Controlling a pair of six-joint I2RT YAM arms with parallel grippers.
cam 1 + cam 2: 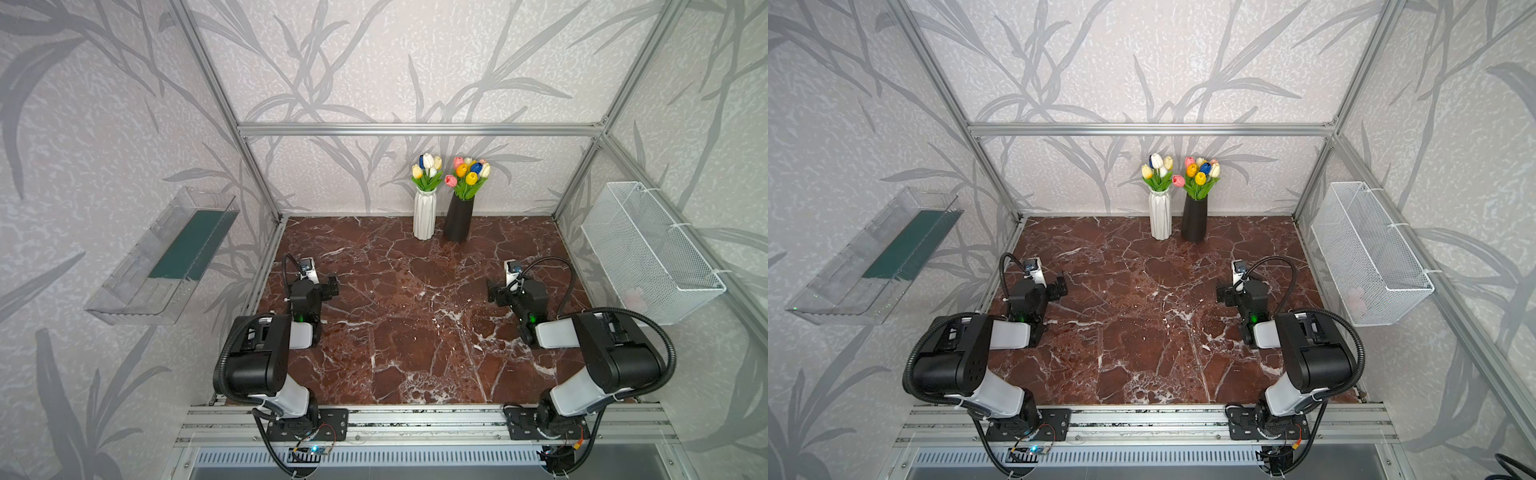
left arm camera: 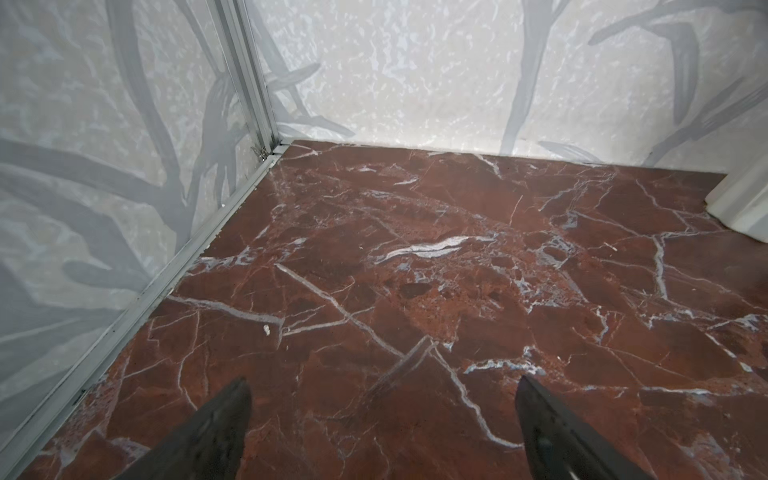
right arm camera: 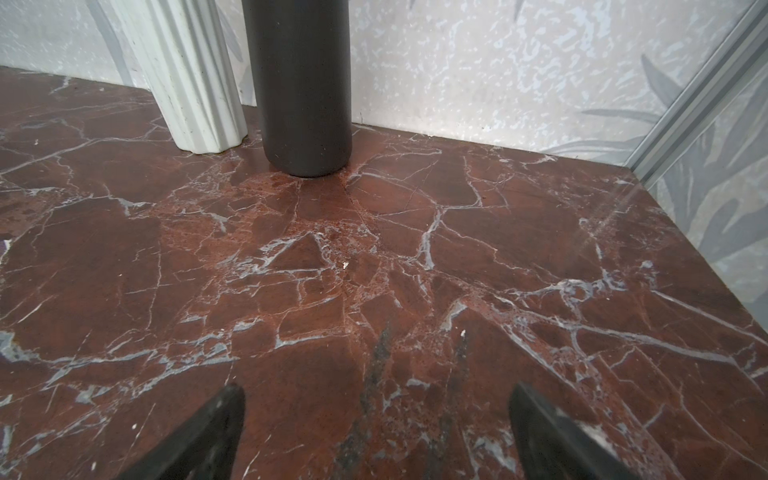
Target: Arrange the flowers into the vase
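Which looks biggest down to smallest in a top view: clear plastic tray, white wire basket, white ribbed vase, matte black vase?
Largest: clear plastic tray and white wire basket, too alike to rank.
Smallest: white ribbed vase and matte black vase, also alike; they stand farther from the camera.

The tulips (image 1: pixel 468 176) hide their lower stems inside the white vase (image 1: pixel 424 216) and the black vase (image 1: pixel 459 220). The right wrist camera sees only the lower bodies of both vases, cut off at the edge; the left wrist camera catches just a corner of the white one. In the wire basket (image 1: pixel 648 232) lies something pale pink (image 1: pixel 635 294), too faint to name.
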